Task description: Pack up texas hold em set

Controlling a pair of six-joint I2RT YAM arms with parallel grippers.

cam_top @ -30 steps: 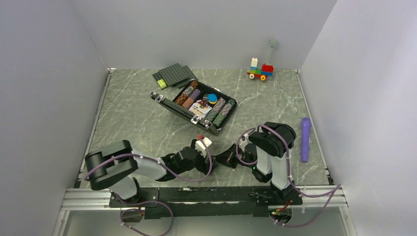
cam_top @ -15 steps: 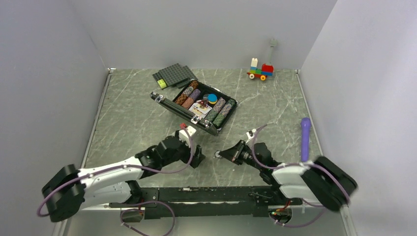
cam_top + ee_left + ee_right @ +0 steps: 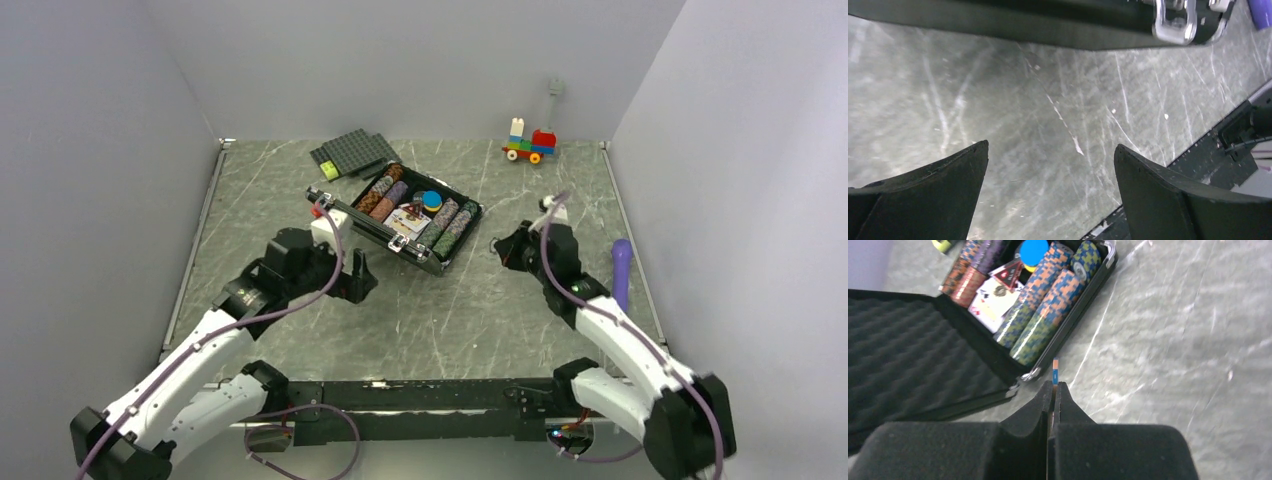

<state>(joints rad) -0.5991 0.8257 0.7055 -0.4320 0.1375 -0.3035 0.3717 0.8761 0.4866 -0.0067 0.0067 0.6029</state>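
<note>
Poker chip (image 3: pixel 1055 371) sits pinched edge-on in the closed right gripper (image 3: pixel 1053 390), just short of the open briefcase (image 3: pixel 365 222) mid bench (image 3: pixel 260 230). Left gripper (image 3: pixel 1050 148) is wide, empty, near a latch (image 3: pixel 1175 22). Step looks like stowing the stray chip. Next: line it over the chip rows (image 3: pixel 1048 315), release.

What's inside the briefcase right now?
In the briefcase: chip rows on both sides, cards and a blue disc between them. Foam lines the open lid. Anything under chips and cards is covered. One poker chip is outside, pinched in the right gripper.
</note>
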